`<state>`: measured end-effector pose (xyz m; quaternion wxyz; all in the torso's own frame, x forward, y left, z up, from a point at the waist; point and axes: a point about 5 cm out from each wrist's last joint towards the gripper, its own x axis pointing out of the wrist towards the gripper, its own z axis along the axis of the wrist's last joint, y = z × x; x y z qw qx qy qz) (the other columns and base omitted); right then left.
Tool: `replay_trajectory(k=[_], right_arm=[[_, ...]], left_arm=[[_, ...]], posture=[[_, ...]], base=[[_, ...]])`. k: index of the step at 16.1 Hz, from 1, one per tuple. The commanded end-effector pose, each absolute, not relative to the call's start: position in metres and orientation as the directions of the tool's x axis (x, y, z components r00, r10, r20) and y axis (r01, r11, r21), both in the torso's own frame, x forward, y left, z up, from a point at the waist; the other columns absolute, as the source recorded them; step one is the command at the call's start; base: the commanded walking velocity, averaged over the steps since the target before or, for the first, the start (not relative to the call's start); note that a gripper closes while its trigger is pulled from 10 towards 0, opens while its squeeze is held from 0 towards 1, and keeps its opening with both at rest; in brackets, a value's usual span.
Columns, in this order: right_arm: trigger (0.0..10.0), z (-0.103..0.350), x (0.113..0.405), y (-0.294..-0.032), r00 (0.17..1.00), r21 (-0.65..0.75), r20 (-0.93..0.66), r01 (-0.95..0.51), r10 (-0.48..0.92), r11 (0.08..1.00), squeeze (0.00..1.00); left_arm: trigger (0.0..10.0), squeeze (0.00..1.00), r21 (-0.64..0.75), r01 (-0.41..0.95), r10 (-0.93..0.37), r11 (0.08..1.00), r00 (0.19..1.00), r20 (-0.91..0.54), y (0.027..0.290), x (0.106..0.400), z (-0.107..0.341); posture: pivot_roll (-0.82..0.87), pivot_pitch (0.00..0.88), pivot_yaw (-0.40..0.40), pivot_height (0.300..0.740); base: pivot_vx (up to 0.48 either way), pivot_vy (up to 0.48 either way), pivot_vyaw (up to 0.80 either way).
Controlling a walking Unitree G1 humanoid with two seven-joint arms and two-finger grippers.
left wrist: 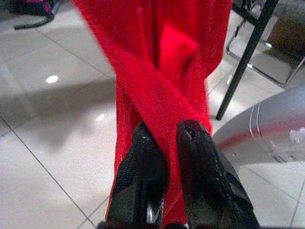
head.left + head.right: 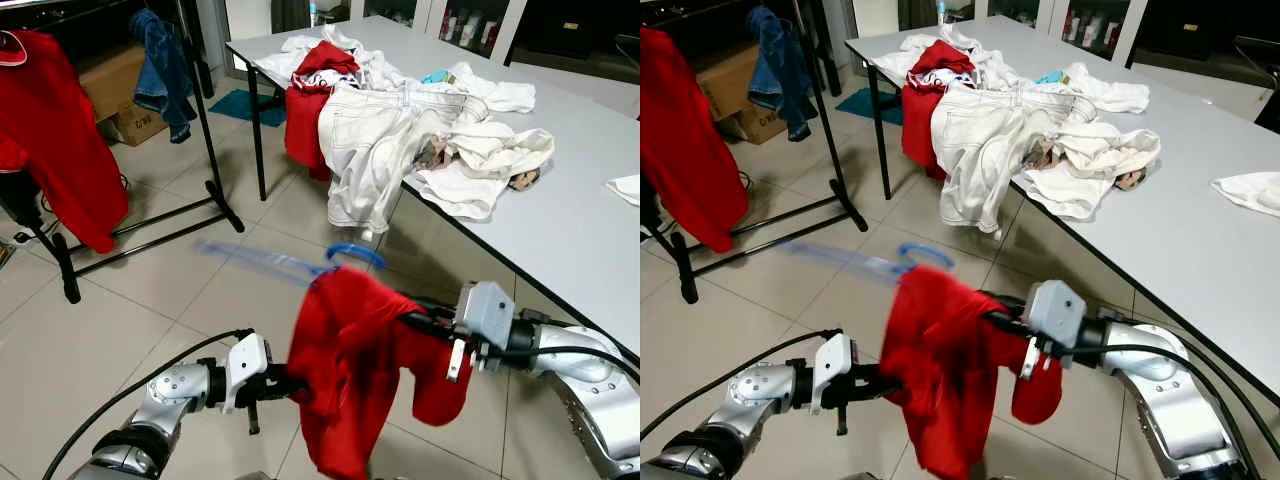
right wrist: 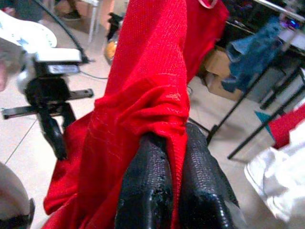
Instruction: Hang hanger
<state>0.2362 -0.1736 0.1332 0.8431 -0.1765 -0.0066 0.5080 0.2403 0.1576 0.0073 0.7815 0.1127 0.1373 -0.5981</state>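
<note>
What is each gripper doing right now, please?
Left gripper: shut on the red garment.
Right gripper: shut on the same red garment, which is only half on a blue hanger.

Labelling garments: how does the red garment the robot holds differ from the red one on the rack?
The held red knit garment is bunched, pinched between both grippers, only half on a blue plastic hanger. The red garment on the black rack hangs full-length, untouched. Both are red.
</note>
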Motion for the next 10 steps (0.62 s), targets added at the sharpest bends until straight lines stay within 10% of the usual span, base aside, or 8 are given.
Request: replay_trajectory(k=[1, 10], right_arm=[[0.0, 0.134, 0.237, -0.179, 0.511, -0.286, -0.143, -0.841, 0.847, 0.459, 0.0], [0.0, 0.115, 0.234, -0.203, 0.551, -0.274, -0.1, -0.816, 0.828, 0.51, 0.0]], left_arm=[[0.0, 0.0, 0.01, 0.967, -0.91, 0.254, 0.242, -0.337, 0.158, 0.239, 0.008], [0.0, 0.0, -0.002, 0.904, -0.877, 0.428, 0.415, -0.243, 0.205, 0.258, 0.035]], posture=[[-0.11, 0.0, 0.021, 0.74], [-0.08, 0.0, 0.009, 0.74]], base=[[0.0, 0.0, 0.0], [0.0, 0.0, 0.0]])
